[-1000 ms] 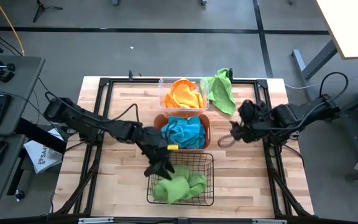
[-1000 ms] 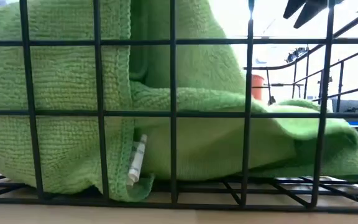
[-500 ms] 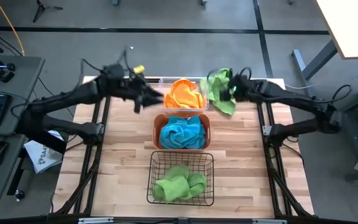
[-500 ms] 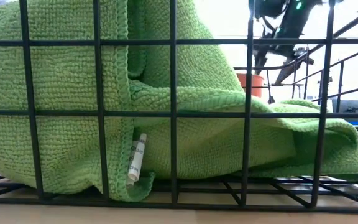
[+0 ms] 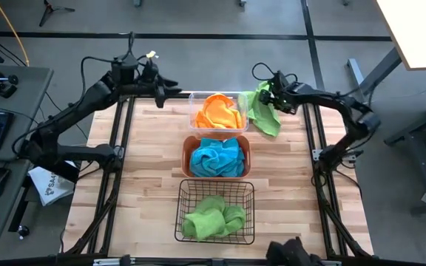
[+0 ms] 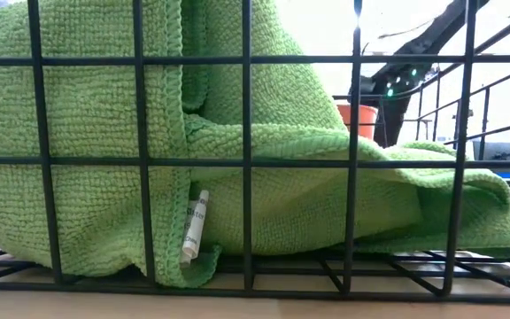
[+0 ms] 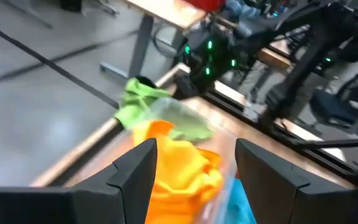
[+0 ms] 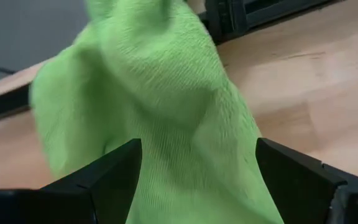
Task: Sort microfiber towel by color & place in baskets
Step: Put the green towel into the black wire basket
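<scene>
Right gripper (image 5: 267, 94) has swung to the loose green towel (image 5: 261, 111) at 1 o'clock — fingers spread, no grasp; left gripper (image 5: 161, 90) retreated, released — last towel next

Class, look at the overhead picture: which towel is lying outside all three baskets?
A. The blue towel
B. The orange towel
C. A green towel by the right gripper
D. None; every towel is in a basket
C: a green towel lies on the table beside the clear bin, at the right gripper, whose open fingers frame it in the right wrist view.
</scene>
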You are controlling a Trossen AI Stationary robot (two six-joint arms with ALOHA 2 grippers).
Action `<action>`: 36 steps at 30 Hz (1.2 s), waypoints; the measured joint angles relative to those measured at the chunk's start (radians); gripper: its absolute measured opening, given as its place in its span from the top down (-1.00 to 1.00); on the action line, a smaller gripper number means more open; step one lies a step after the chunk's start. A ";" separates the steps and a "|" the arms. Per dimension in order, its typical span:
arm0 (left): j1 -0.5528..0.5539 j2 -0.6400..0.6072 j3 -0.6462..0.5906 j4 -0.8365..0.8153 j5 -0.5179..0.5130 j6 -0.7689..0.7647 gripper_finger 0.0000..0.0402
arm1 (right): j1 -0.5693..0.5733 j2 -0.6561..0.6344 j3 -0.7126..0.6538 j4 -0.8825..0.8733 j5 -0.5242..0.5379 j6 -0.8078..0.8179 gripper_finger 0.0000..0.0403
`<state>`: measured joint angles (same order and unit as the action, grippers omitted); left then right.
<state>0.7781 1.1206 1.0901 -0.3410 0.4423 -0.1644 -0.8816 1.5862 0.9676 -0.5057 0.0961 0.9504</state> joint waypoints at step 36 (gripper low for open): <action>0.181 -0.042 0.000 0.549 0.004 -0.132 -0.02 | 0.742 -0.752 0.003 0.606 -0.054 -0.390 0.99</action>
<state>0.9588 1.0790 1.0904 0.2085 0.4465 -0.2966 -0.1400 0.8341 0.9703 0.1000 0.0418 0.5608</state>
